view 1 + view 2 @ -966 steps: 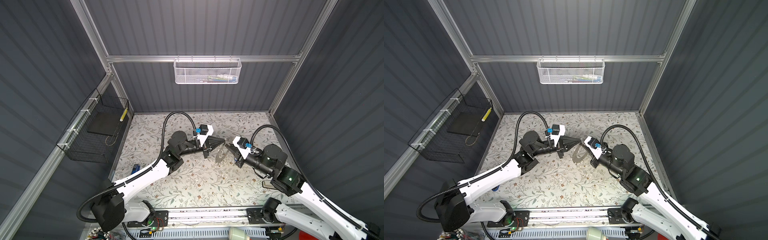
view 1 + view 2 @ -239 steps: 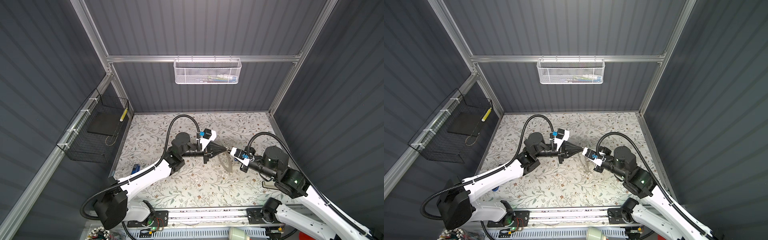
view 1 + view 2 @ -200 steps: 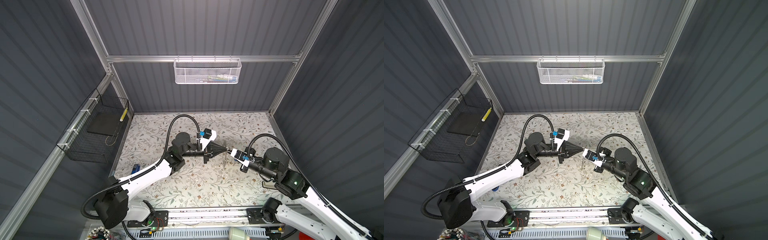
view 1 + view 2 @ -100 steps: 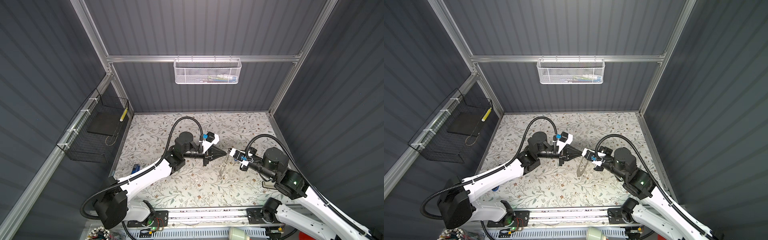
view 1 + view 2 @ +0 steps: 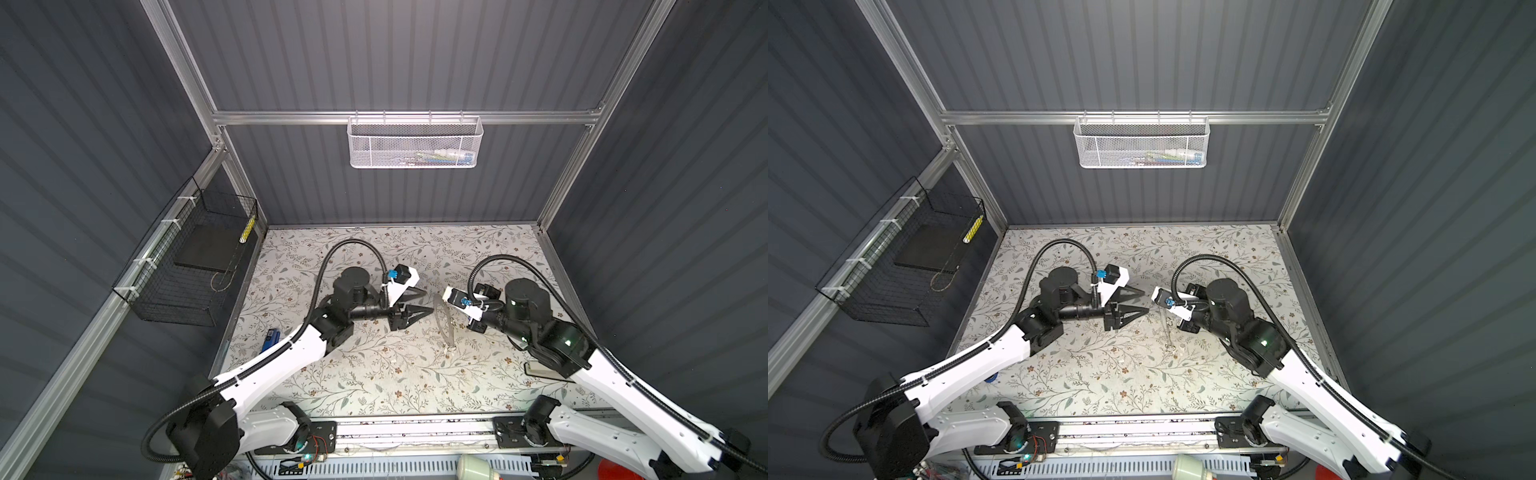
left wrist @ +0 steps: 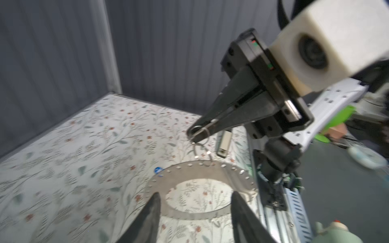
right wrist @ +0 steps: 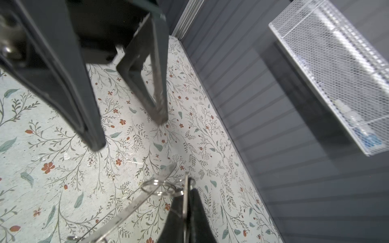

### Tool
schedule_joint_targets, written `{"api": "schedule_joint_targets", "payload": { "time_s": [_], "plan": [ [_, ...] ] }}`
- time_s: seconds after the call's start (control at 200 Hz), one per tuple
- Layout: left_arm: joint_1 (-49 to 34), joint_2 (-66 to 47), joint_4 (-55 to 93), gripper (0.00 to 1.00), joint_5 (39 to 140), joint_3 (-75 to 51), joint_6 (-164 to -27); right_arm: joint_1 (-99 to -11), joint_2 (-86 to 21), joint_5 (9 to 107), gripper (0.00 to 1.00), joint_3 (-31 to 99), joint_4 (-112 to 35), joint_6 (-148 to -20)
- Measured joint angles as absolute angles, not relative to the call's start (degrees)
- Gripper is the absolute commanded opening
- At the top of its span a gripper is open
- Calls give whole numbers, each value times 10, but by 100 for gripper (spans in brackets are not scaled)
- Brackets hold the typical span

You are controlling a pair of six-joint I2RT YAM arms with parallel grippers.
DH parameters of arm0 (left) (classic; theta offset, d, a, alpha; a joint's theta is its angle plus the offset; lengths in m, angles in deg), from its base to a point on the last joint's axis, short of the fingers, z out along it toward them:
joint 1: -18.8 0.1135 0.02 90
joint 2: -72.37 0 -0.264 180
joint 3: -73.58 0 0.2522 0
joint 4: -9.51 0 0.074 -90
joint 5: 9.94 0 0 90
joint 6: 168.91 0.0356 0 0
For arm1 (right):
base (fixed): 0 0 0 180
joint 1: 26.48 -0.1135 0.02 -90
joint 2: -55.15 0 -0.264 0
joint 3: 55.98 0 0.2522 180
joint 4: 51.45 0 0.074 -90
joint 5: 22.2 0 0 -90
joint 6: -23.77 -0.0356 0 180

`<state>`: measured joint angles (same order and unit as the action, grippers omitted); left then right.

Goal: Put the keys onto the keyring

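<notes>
Dark grey ribbed walls close in a table under a pale floral-print cloth (image 5: 374, 374). Above it, your right gripper (image 6: 197, 133) is pressed together on the top link of a short chain of small silvery wire rings (image 7: 160, 186). The wide, flat grey metal keyring (image 6: 189, 170), with small holes round its band, hangs from that chain between the two arms and shows edge-on in both top views (image 5: 443, 322). Your left gripper (image 5: 429, 300) stands spread and empty, pointing at the keyring from just beside it.

I cannot pick out the keys for certain. A small blue speck (image 6: 157, 170) on the cloth beyond the keyring may be the tagged one, but it is too small to tell.

You appear to be at the presenting step, with the keyring held up and no key in hand. Next, the left gripper likely needs to fetch a key, pinching it so its hole stays free. Keep the right gripper steady, because the keyring hangs by loose links and will probably swing.
</notes>
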<state>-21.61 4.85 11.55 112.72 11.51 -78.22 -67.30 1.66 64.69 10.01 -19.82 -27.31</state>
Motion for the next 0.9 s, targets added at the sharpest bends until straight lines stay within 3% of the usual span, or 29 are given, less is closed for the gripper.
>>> {"api": "schedule_joint_targets", "payload": {
  "time_s": [0.11,0.215,0.485,0.9],
  "plan": [
    [-205,106,154,77,1000,140,-784,-663,-66,627,2,118,-195,-277],
    [-205,147,192,100,900,154,-772,-659,-150,601,3,147,-197,-281],
    [-201,221,261,100,746,181,-792,-656,-320,549,1,265,-206,-335],
    [-201,178,320,100,731,178,-875,-518,-420,510,5,280,-192,-392]
  ]
}}
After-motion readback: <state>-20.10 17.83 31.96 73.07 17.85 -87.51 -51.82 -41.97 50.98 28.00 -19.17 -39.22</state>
